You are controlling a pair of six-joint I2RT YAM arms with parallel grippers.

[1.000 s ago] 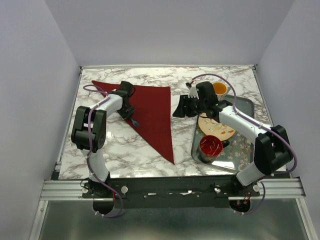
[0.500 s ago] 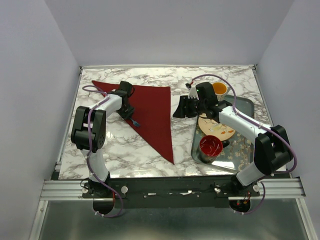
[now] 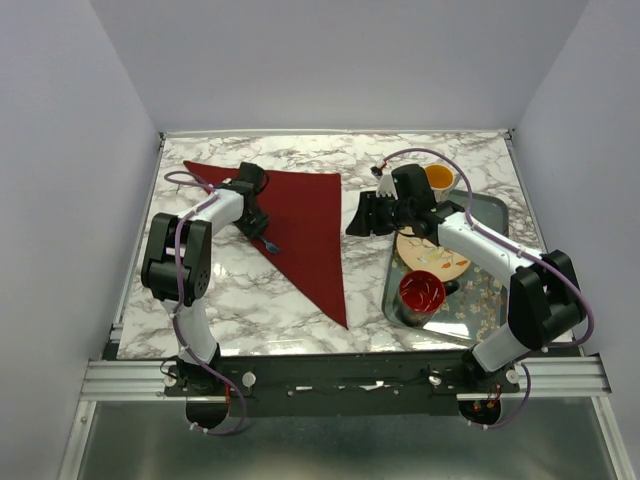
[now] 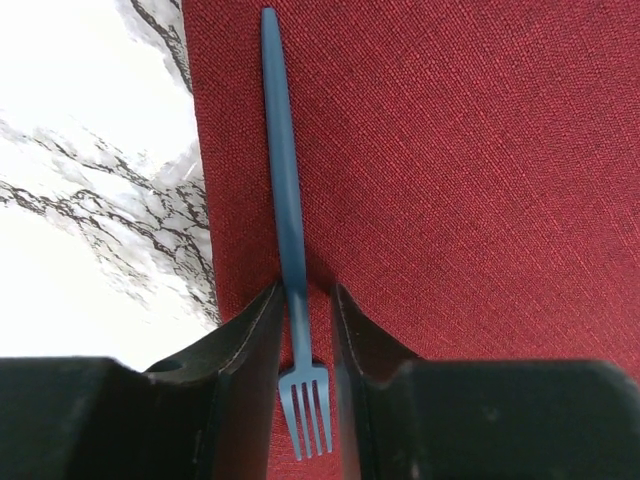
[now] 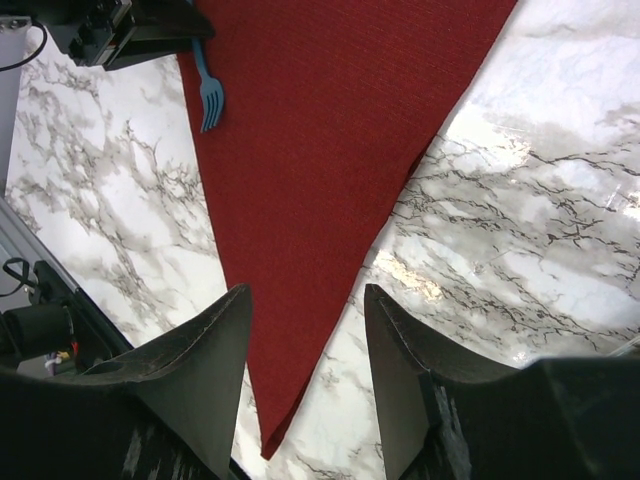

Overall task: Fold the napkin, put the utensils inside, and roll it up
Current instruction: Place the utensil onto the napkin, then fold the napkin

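The dark red napkin [image 3: 305, 225] lies folded into a triangle on the marble table, its long point toward the near edge. The blue fork [image 4: 285, 180] rests flat on the napkin [image 4: 450, 170] near its left edge, tines toward the wrist camera. My left gripper [image 4: 305, 300] straddles the fork's neck with the jaws open; a gap shows on the right side. From above, the left gripper [image 3: 258, 222] sits on the cloth's left edge by the fork [image 3: 270, 243]. My right gripper [image 5: 305, 310] hovers open and empty over the napkin's [image 5: 320, 130] right edge, and the fork [image 5: 207, 85] shows in that view too.
A metal tray [image 3: 490, 215] at the right holds a red mug [image 3: 421, 291], a patterned plate [image 3: 440, 262] and an orange mug [image 3: 439, 178]. A white piece [image 3: 385, 183] lies behind the right gripper [image 3: 355, 220]. The table's side walls stand close.
The left gripper's jaws have spread apart around the fork, which now lies loose on the napkin. Neither arm has visibly shifted.
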